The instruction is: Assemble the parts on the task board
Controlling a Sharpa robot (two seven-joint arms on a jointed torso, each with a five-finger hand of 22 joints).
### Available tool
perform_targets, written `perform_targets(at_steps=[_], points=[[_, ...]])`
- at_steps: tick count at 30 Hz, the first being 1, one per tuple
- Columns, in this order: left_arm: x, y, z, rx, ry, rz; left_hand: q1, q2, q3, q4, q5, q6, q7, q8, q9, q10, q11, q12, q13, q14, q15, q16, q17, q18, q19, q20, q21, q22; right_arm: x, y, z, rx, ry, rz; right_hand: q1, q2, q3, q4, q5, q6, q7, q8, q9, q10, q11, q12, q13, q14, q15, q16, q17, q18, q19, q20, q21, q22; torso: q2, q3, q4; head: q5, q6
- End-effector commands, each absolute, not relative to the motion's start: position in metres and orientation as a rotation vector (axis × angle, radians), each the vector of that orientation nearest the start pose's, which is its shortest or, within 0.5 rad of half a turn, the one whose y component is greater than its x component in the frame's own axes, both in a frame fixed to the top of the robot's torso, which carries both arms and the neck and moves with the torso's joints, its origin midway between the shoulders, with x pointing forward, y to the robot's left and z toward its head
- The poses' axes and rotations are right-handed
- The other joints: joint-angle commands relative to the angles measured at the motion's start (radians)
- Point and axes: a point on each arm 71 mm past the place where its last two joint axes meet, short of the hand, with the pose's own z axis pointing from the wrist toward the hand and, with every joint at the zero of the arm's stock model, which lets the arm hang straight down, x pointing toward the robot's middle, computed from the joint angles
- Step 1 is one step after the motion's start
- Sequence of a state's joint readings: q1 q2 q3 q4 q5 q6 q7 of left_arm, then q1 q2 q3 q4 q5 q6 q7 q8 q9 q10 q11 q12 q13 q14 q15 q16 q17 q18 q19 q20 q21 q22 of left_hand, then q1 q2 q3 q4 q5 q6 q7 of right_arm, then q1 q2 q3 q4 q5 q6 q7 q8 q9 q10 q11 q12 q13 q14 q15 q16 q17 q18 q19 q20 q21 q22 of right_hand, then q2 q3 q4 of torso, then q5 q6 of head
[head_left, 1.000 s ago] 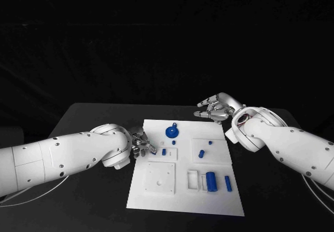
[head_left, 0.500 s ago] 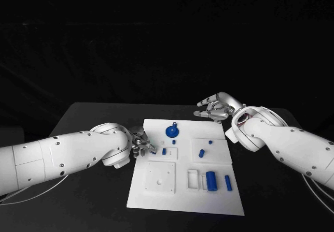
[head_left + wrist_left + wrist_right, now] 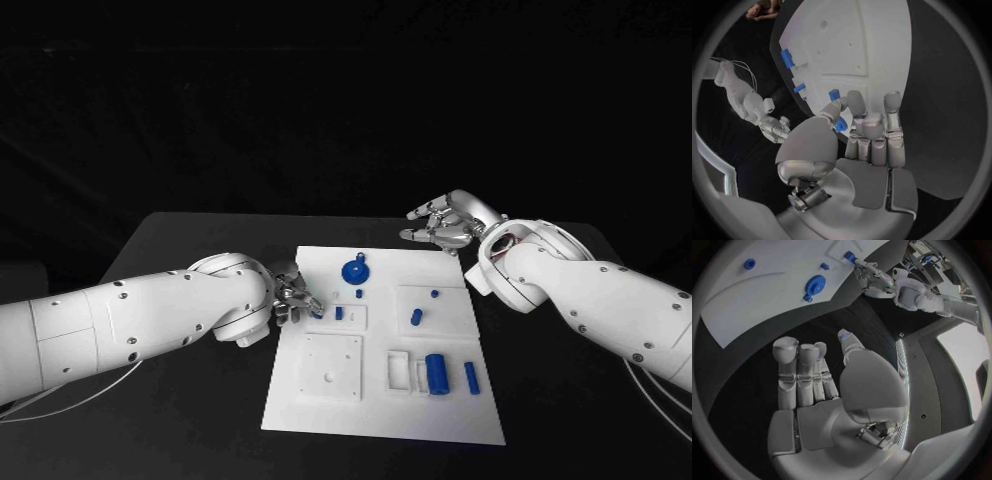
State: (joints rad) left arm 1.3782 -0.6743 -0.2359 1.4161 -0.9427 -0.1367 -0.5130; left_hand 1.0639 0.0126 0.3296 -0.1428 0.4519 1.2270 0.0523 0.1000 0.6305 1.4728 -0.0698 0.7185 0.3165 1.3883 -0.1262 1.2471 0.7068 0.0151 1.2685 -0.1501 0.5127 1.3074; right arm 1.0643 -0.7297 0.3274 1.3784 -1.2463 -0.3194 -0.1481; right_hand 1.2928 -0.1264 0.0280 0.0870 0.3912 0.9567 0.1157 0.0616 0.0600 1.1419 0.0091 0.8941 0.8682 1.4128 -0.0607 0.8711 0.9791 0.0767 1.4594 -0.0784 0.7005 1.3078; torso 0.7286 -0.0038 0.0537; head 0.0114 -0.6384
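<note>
My left hand [image 3: 293,298] pinches a small blue peg [image 3: 840,125] at the task board [image 3: 450,420]; I'd lower it squarely. My right hand [image 3: 447,224] hangs slack-fingered, holding nothing.

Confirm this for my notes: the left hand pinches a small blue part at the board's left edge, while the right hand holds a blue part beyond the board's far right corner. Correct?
Not quite. The right hand holds nothing: the right wrist view shows its fingers apart and bare. The rest stands: the left hand pinches a small blue part at the left edge of the task board, as the left wrist view shows.
</note>
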Motion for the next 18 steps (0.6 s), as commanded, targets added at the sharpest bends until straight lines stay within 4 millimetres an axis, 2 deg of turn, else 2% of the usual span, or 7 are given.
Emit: perform_targets(at_steps=[1, 18], points=[[0.5054, 0.1738, -0.2122, -0.283, 2.203, -0.388, 0.006, 0.009, 0.056, -0.049, -0.004, 0.159, -0.095, 0.002, -0.001, 0.041, -0.030, 0.008, 0.002, 0.017, -0.009, 0.008, 0.007, 0.003, -0.005, 0.003, 0.004, 0.020, 0.5339, -0.2094, -0.1359, 0.313, 1.536, 0.796, -0.001, 0.004, -0.001, 0.004, 0.004, -0.002, 0.000, -0.002, 0.000, -0.004, -0.001, -0.004, -0.001, -0.007, 0.000, -0.004, -0.001, 0.011, 0.001, 0.000, -0.003, 0.084, 0.000, -0.0005, -0.0005, 0.001, 0.000], [0.5068, 0.1676, -0.2127, -0.254, 2.224, -0.394, -0.005, 0.013, 0.063, -0.059, 0.010, 0.164, -0.098, 0.008, 0.018, 0.041, -0.032, 0.022, 0.011, 0.020, -0.009, 0.024, 0.033, 0.004, -0.006, 0.004, 0.011, 0.020, 0.5343, -0.2103, -0.1363, 0.315, 1.538, 0.795, 0.000, 0.004, -0.001, 0.004, 0.006, 0.001, 0.000, -0.001, 0.001, -0.005, -0.001, -0.002, -0.005, -0.009, -0.001, -0.002, -0.008, 0.010, 0.005, -0.001, -0.014, 0.085, 0.001, -0.0014, 0.0006, -0.001, -0.005]])
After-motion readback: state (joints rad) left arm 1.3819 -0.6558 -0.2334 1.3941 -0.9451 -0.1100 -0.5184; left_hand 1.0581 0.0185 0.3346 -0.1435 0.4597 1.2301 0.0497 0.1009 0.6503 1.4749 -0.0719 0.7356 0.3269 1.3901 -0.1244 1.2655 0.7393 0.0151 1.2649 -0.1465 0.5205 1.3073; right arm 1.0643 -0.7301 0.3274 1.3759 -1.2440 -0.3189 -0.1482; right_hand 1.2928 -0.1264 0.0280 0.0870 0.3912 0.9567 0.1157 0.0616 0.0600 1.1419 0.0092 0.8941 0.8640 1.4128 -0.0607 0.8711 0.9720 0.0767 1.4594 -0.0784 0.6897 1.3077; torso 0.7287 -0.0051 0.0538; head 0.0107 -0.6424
